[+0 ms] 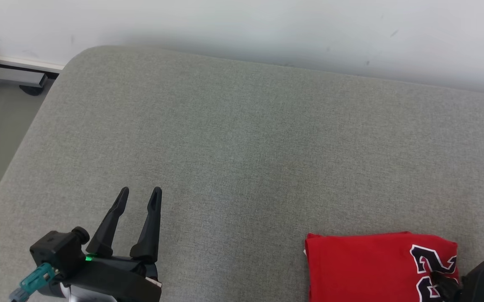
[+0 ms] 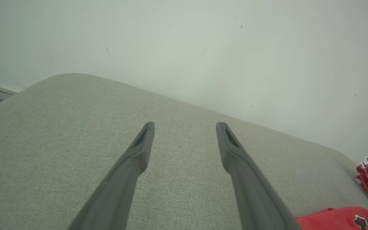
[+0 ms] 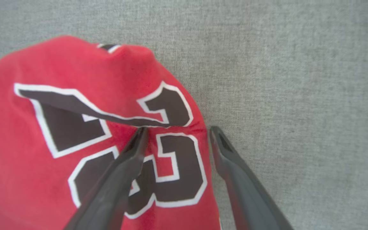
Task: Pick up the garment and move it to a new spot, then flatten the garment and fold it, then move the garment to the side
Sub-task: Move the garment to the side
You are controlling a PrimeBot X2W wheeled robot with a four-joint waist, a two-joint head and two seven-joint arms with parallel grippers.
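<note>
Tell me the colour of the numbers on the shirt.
Black numbers, white outlines, on the red shirt; clearest in right wrist view.

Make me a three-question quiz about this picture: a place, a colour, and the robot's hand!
1. Where on the grey cushion does the garment lie in the head view?
A. Lower right
B. Upper left
C. Middle
2. What colour is the garment's cloth?
A. Blue
B. Green
C. Red
3. How is the left gripper?
A. Shut on the garment
B. Open, holding nothing
C. Shut on nothing
Answers: 1 A, it lies at that view's lower right; 2 C, the cloth is plainly red; 3 B, its jaws stand apart over bare cushion.
</note>
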